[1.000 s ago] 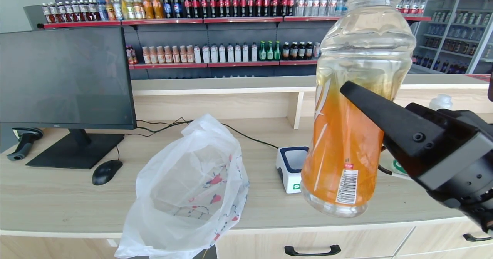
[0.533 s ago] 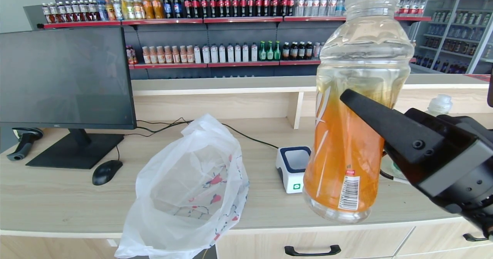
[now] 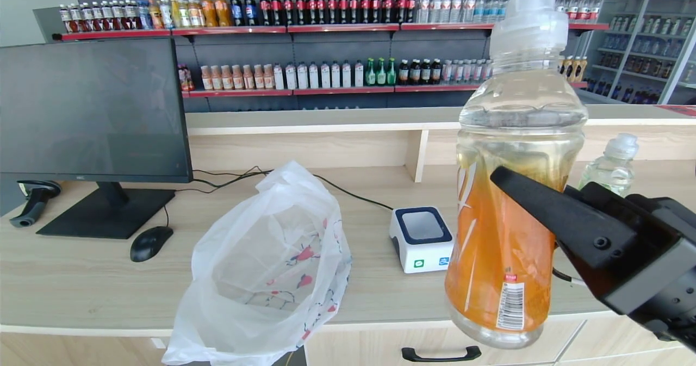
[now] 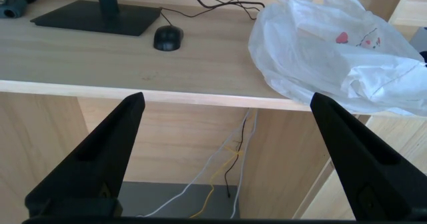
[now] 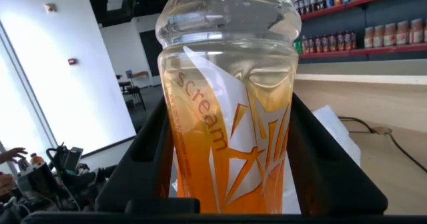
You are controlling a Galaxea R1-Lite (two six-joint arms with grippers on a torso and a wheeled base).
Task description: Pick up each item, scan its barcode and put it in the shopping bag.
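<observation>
Our right gripper (image 5: 230, 157) clamps the orange drink bottle (image 3: 505, 235) aloft near the scanner (image 3: 421, 239). We judge scanning pending; the shopping bag (image 3: 266, 268) looks empty. Our left gripper (image 4: 227, 101) gapes.

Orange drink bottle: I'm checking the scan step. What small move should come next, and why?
Probably carry the orange drink bottle left over the barcode scanner, turning it: the right gripper holds it upright, right of the scanner, with the barcode facing the head camera.

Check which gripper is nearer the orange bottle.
Right. The right gripper is shut on the orange bottle, touching both its sides; the left gripper is open in front of the counter, away from the bottle.
</observation>
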